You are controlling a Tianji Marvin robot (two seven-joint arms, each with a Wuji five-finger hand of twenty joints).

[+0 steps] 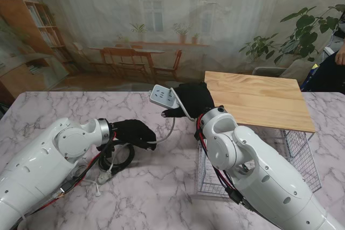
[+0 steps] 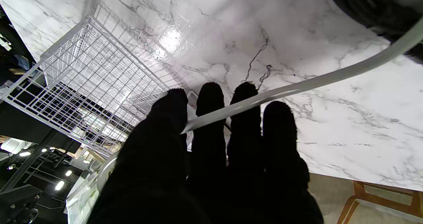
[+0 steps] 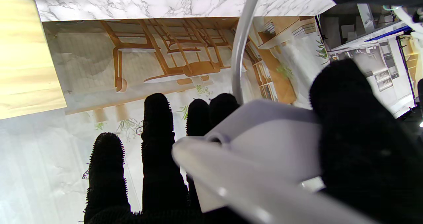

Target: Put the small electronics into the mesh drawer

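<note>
Clearly the loading was mid-carry: the right hand (image 1: 190,99) held the white power strip (image 1: 163,96) up off the marble table (image 1: 48,111), thumb and fingers clamped on its body, to the left of the mesh drawer (image 1: 302,154). The left hand (image 1: 132,133) lay low with its fingers closed together on the strip's white cable (image 1: 171,127). Judging by this, the next move called for swinging the strip right over the drawer's open basket, cable following, before letting go.
</note>
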